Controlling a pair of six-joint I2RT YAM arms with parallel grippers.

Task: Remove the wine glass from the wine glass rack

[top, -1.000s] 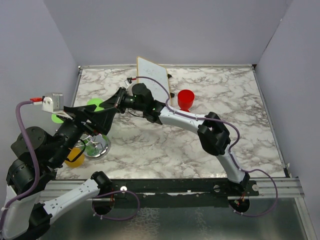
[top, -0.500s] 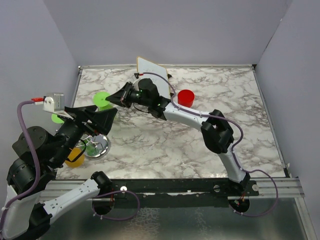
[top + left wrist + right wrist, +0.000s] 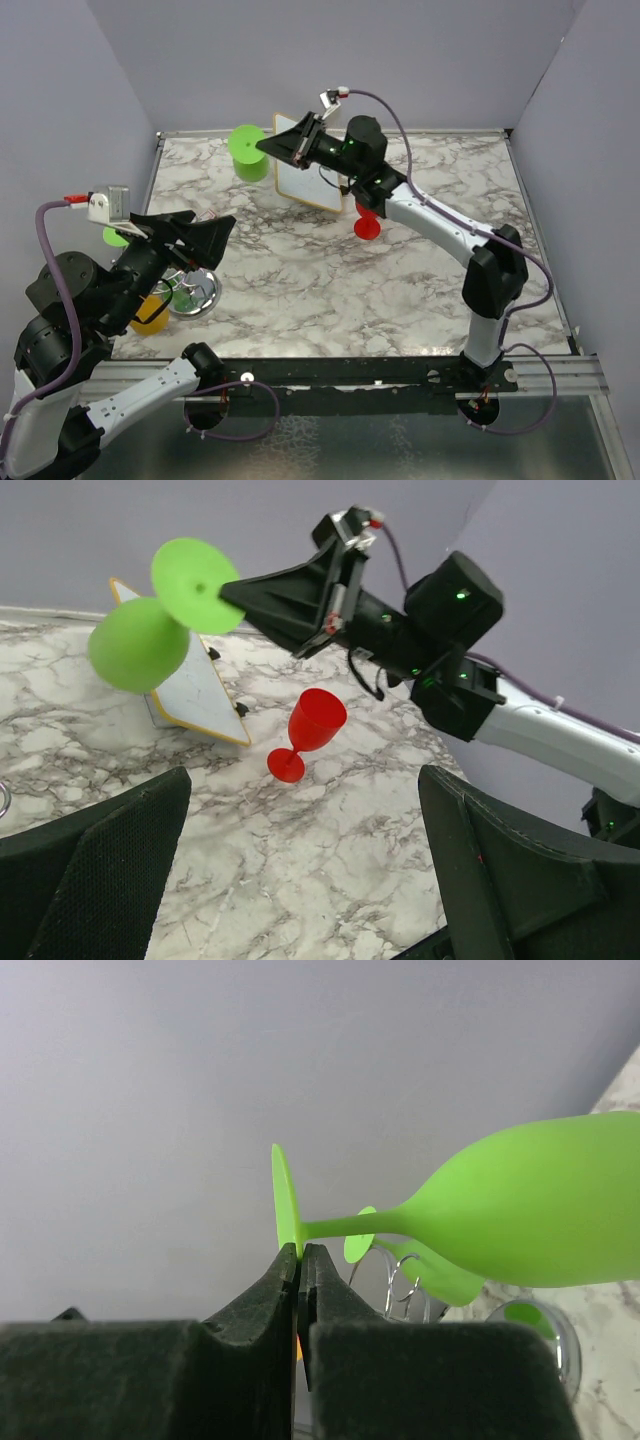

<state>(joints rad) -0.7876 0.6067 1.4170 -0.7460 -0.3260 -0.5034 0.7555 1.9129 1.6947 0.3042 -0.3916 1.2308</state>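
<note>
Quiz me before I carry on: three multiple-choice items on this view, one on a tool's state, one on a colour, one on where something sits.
1. The left tool is: A shut on a glass; B shut and empty; C open and empty.
2. The wine glass held by its foot in the right tool is: A yellow; B green; C red.
3. The red wine glass is: A standing on the table beside the white board; B in the left tool; C in the right tool.
Answers:
1 C, its jaws stand wide apart with nothing between them.
2 B, the right wrist view shows a green bowl and foot, with the foot's rim pinched between shut jaws.
3 A, its foot rests on the marble next to the board, clear of both tools.
</note>
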